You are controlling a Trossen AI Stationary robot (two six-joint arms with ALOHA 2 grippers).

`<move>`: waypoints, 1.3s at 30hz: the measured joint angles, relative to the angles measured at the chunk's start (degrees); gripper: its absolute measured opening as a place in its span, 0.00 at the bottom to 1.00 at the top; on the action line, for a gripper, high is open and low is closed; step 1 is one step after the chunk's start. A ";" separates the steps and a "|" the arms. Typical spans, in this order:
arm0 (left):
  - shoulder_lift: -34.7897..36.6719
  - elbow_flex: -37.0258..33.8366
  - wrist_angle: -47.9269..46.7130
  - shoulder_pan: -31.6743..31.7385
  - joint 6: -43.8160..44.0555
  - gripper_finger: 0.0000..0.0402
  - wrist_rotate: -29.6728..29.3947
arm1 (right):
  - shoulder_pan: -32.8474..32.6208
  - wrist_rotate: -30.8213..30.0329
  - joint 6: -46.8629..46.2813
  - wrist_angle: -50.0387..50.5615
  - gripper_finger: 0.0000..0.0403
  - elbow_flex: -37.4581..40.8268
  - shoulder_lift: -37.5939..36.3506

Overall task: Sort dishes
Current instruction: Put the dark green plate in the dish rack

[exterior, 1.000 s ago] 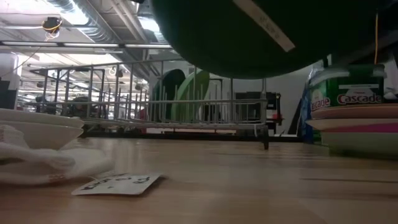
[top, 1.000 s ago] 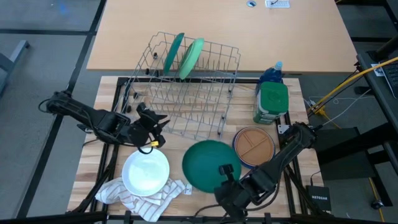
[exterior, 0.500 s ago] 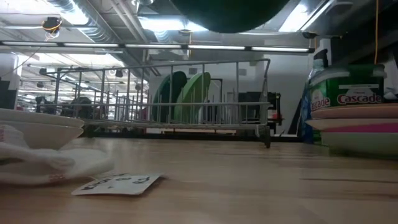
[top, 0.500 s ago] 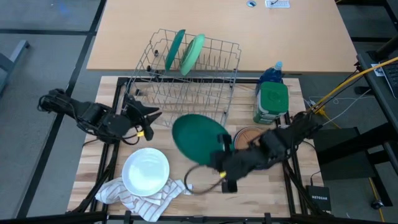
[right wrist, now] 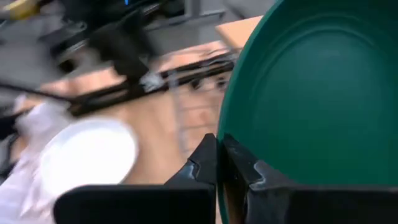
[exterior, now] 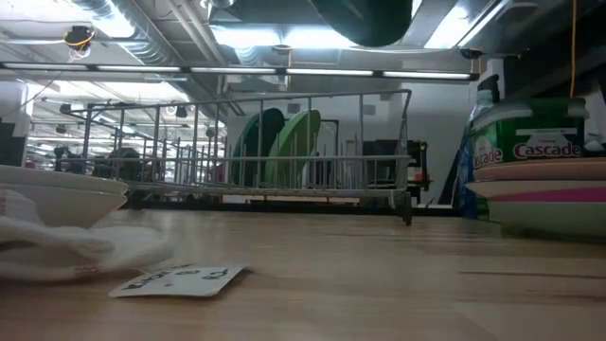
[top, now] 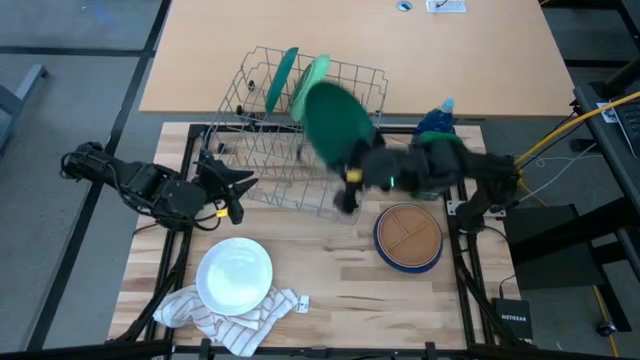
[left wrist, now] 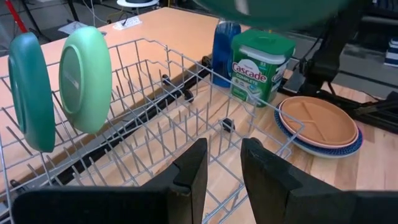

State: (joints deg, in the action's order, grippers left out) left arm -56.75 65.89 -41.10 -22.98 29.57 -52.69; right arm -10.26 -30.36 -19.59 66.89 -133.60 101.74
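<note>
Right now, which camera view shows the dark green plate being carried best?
The right wrist view: the dark green plate fills it, rim pinched in the right gripper. The high view shows it blurred over the rack; low and left wrist views catch only its edge.

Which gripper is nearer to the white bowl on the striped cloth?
Left. The left gripper hovers just beyond the white bowl, at the rack's near corner. The right gripper is farther off, over the dish rack, clamping the dark green plate.

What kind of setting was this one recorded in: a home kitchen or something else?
Probably a lab or workshop, not a kitchen. The dish rack sits on a bare wooden table with no sink, exposed ceiling ducts and strip lights run overhead, and loose cables trail beside the table.
</note>
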 joint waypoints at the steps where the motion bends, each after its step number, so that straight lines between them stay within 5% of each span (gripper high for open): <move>1: 0.00 0.00 0.02 -0.01 0.01 0.22 0.00 | 2.02 0.41 0.75 -0.45 0.01 0.00 -0.29; 15: 0.00 0.00 0.02 0.00 0.03 0.22 0.00 | 31.86 23.75 12.56 -4.54 0.02 0.13 -1.03; 23: 0.00 0.00 0.00 -0.01 1.50 0.22 -0.01 | 48.41 43.71 16.70 -8.35 0.02 0.17 -0.21; 31: -0.02 0.00 0.00 0.00 3.68 0.22 -0.02 | 53.98 56.52 23.36 -9.20 0.01 1.56 2.37; 39: -0.04 0.00 -0.02 0.11 4.59 0.22 -0.02 | 53.75 68.42 21.41 -27.77 0.01 19.11 2.27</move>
State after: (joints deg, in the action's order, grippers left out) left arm -56.79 65.89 -41.12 -22.87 34.17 -52.71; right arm 43.50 38.05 1.82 39.12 -114.49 104.01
